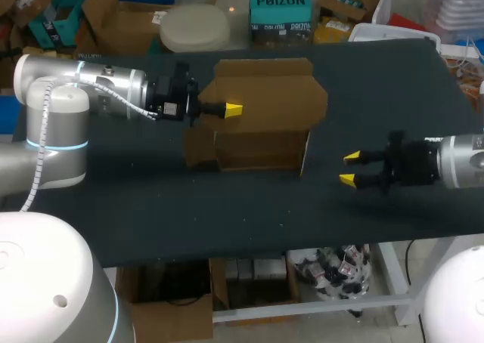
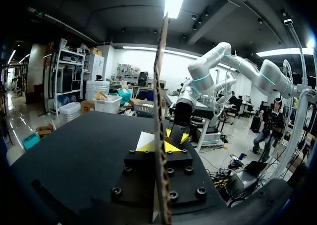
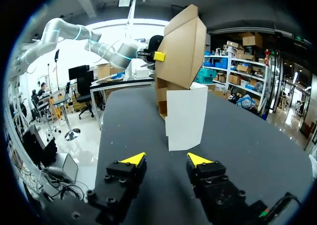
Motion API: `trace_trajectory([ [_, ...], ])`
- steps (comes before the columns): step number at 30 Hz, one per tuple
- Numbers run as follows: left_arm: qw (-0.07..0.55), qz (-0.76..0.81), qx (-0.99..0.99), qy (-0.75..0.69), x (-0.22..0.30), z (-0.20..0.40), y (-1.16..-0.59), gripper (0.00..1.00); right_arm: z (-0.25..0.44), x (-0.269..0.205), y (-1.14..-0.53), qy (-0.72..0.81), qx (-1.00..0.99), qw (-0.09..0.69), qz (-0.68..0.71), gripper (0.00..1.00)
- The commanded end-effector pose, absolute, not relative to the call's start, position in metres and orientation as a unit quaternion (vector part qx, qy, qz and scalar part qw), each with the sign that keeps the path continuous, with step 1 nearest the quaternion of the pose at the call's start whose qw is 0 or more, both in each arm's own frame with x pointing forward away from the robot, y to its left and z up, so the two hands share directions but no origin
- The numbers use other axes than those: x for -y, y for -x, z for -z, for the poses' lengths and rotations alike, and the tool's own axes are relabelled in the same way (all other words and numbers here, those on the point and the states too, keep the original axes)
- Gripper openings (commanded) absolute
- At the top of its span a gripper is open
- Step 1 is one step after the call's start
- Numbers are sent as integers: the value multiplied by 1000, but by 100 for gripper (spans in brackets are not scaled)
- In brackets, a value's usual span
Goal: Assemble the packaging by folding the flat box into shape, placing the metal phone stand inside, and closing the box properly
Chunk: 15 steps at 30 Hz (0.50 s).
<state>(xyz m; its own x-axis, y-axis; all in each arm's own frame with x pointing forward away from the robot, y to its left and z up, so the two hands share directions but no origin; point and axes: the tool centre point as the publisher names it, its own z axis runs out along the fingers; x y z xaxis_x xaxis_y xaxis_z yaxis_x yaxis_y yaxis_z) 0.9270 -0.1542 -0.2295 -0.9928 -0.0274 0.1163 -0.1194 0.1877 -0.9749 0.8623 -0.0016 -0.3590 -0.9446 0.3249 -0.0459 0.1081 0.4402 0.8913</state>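
The left gripper (image 1: 233,110) seems to pinch a wall of the cardboard box (image 1: 265,124). The right gripper (image 1: 349,168) stands spread, near it.

No legible text, label or number on the box (image 1: 265,105) or on the surface (image 1: 227,214).
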Motion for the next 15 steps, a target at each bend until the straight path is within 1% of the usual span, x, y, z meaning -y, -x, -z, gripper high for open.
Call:
trace_trajectory([
  [1,38,-635,770,-46,153,233,-928,0,362,-6,-872,-113,-846,87,-513,49],
  [15,38,-635,770,-46,153,233,-928,0,364,-25,-896,-63,-856,91,-505,50],
])
